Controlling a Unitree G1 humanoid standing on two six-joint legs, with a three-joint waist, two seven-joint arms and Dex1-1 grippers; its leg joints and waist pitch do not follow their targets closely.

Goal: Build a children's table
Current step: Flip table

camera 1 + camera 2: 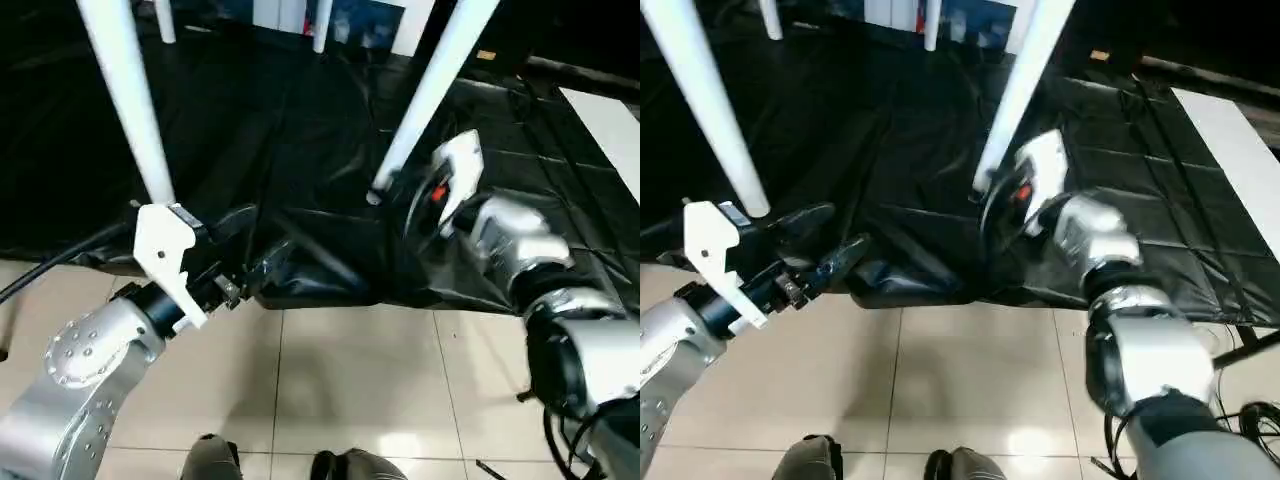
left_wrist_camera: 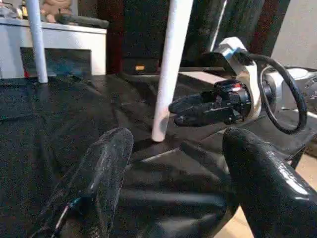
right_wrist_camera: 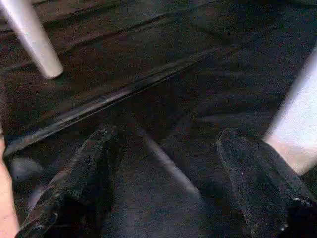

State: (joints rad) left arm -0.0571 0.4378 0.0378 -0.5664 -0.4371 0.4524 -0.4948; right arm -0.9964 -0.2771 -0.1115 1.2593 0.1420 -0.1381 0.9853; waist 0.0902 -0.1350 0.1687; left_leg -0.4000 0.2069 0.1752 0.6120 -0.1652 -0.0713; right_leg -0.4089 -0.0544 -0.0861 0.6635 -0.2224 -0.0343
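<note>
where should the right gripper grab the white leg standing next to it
Low on the shaft of the near right leg, a little above its foot. The tube is round, tapered and thinnest there, so open jaws would likely span it. It leans away toward the top, so the right gripper, already beside the foot with jaws open, should come in level from its own side, fingers straddling the tube across its width.

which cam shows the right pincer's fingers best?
Left wrist view: the right pincer is seen side-on, both black fingers spread, empty, beside the long tapered white tube leg. Right wrist view shows its fingers close up, open. In the head views it is dark against the black plastic sheet.
</note>
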